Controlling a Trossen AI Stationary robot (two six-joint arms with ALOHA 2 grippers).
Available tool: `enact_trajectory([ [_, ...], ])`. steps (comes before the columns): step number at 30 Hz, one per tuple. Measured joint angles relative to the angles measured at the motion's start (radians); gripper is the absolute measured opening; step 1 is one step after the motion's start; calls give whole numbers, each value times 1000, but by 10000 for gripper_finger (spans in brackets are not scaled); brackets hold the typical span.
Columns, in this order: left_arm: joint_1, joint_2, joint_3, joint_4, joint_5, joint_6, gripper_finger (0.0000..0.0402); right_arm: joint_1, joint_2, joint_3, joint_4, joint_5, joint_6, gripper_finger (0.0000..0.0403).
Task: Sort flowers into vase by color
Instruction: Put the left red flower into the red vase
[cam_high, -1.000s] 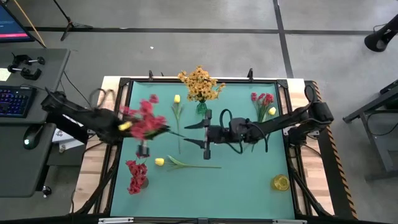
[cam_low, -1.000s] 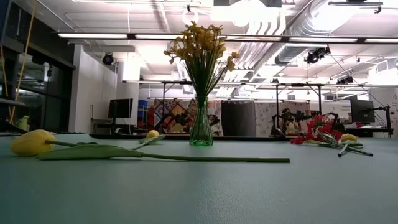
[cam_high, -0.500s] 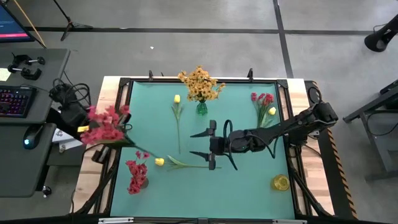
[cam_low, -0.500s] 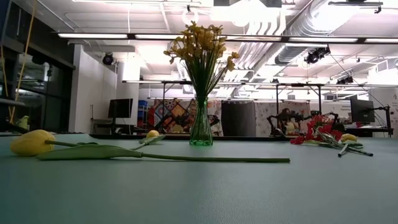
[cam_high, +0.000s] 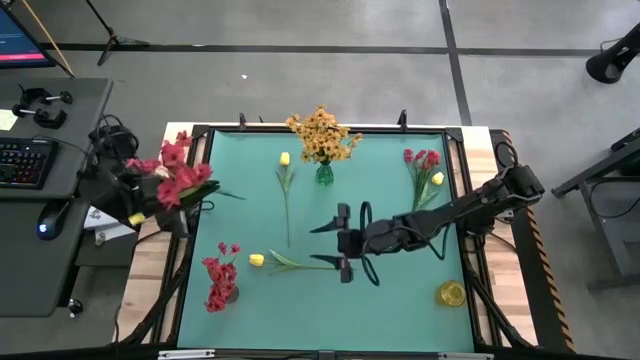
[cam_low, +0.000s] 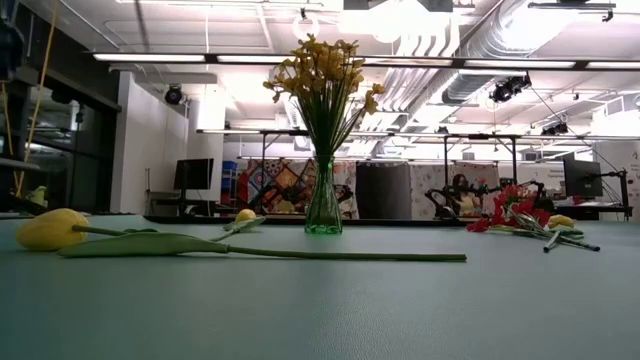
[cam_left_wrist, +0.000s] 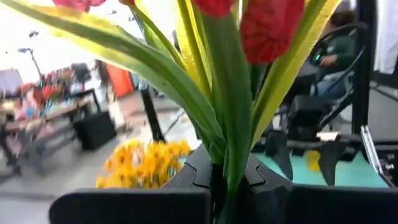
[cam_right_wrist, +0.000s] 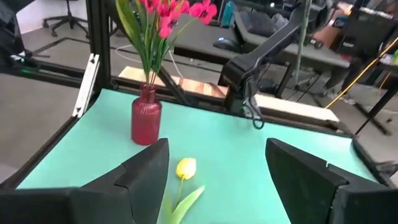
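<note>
I am holding a red bunch (cam_high: 178, 178) pinched in my left tool (cam_high: 150, 200) off the desk's left edge and lowering my spread right tool (cam_high: 343, 244) over the yellow tulip (cam_high: 257, 260) near the front, while orange sprays (cam_high: 322, 135) and some reds (cam_high: 217, 280) are sitting vased and several stems are lying loose.

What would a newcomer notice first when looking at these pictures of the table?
Probably the left gripper, shut on a bunch of red flowers and held over the table's left edge. Next comes the green vase full of orange-yellow sprays at the far middle of the teal mat. The right gripper hangs open at the centre, well above a yellow tulip lying flat, with the red vase near the front left corner.
</note>
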Motion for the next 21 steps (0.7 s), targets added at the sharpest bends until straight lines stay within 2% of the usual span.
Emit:
enact_trajectory([
  [3,-66,10,41,-160,-61,-180,1,0,0,0,-18,-5,40,256],
  [7,-147,12,80,-331,-42,-440,1,0,0,0,-62,-7,75,256],
  [10,-197,13,90,-424,63,-587,1,1,0,0,-78,-8,92,256],
  [16,-258,13,132,-614,392,-785,1,5,0,0,-83,-9,108,256],
  [18,-266,19,143,-686,453,-862,1,6,0,0,-83,-9,109,256],
  [21,-271,23,144,-720,491,-938,1,8,0,0,-83,-9,118,256],
])
